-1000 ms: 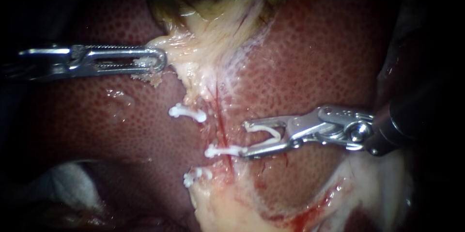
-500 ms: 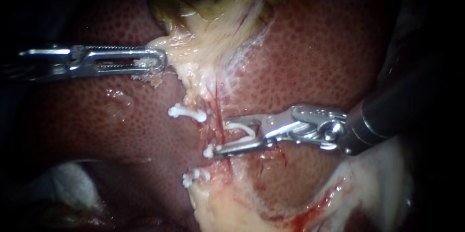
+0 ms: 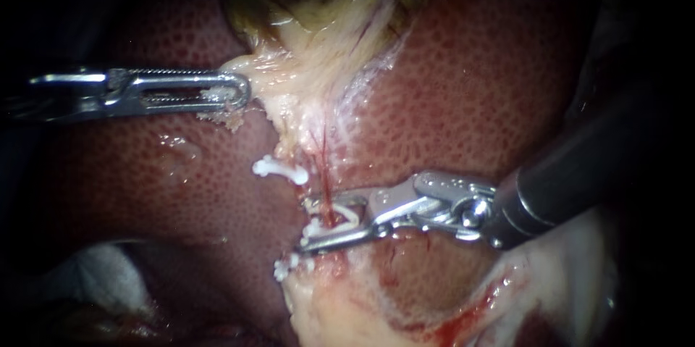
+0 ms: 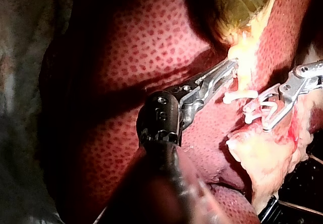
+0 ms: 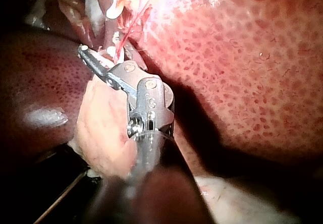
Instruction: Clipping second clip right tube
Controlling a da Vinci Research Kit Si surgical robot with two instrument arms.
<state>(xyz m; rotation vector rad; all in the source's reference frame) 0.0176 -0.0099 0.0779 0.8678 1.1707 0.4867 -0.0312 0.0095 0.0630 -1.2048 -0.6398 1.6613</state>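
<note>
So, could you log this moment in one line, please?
right instrument: jaws open, holding open clip, straddling tube | left instrument: jaws shut on pale tissue

Endoscope close over liver (image 3: 470, 86), wrist cameras oblique from either side, sharing tube (image 3: 324, 173)

No legible text, labels, numbers or signs visible.
</note>
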